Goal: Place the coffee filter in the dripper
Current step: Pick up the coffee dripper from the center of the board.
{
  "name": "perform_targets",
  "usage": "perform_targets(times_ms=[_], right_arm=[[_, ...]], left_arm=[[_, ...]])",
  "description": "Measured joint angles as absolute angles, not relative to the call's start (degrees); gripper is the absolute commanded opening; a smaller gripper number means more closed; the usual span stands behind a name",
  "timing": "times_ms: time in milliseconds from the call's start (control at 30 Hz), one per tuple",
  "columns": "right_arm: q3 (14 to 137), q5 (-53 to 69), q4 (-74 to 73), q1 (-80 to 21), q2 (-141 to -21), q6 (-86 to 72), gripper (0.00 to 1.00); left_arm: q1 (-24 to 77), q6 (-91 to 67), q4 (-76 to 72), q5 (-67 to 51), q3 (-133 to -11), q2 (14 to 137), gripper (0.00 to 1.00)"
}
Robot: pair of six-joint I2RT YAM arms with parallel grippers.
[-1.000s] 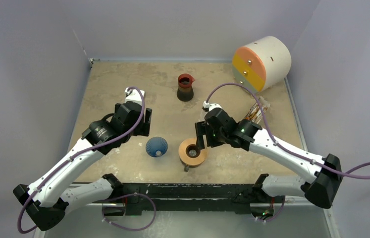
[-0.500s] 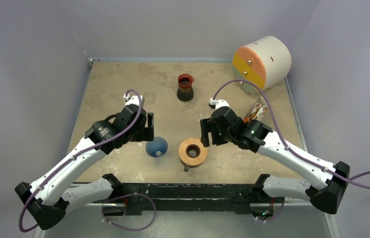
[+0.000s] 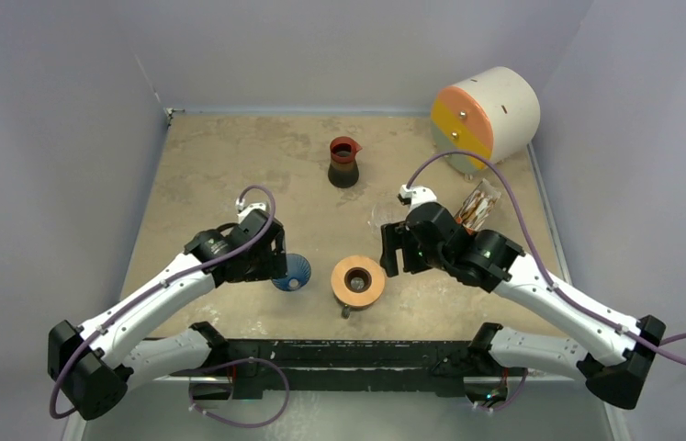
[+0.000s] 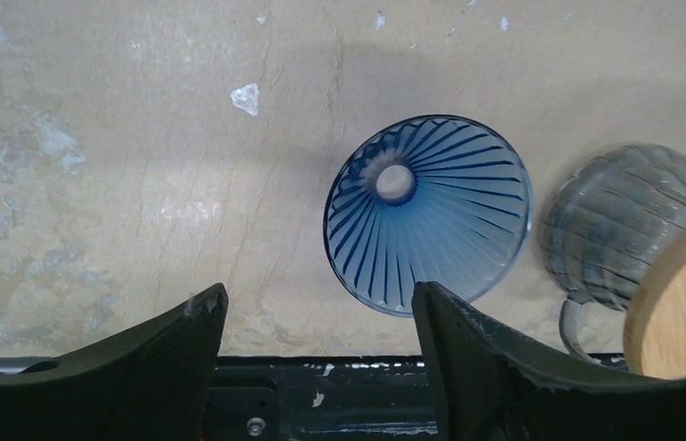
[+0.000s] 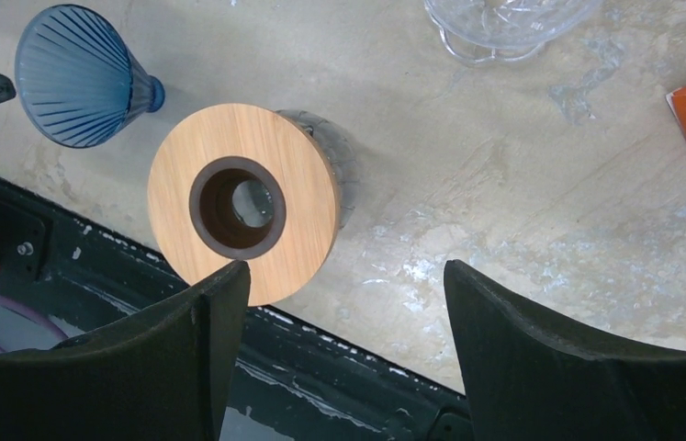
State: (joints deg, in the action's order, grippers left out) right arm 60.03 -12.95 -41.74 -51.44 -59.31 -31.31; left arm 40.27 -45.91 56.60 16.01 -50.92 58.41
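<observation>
The deep-blue ribbed dripper (image 4: 431,216) stands upright on its narrow end on the table, its mouth towards my left wrist camera. Seen from above, the dripper (image 3: 295,273) is half covered by my left gripper (image 3: 267,260). The left gripper (image 4: 318,294) is open, just above and beside the dripper, with its right fingertip over the rim. My right gripper (image 5: 346,276) is open and empty, to the right of the wooden ring (image 5: 307,184). No coffee filter shows plainly. A brown-and-white bundle (image 3: 477,205) at the back right is too small to tell.
The tan wooden ring (image 3: 343,287) sits on a clear glass cup (image 4: 619,225) right of the dripper. A dark carafe with a red rim (image 3: 344,163) stands at the back. A white drum with an orange and yellow face (image 3: 488,115) is back right. A clear glass dish (image 5: 504,23) lies nearby.
My left gripper has moved down and nearer, from behind the dripper to over it. My right gripper has drawn back to the right, away from the wooden ring.
</observation>
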Motion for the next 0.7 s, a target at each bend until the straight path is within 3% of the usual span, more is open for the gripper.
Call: perform_targets(times_ms=[433,700], right_arm=[[55.7,-12.9,-43.6,-51.4,-55.1,-31.5,0.80],[55.1,-13.0,-43.5,-51.4,-54.1,-31.5,0.80]], left_arm=[[33.6,-47.0,47.3,7.1,-43.5,61.8,0.43],[32.9,-47.5,43.4,3.3,-41.2,62.7,0.32]])
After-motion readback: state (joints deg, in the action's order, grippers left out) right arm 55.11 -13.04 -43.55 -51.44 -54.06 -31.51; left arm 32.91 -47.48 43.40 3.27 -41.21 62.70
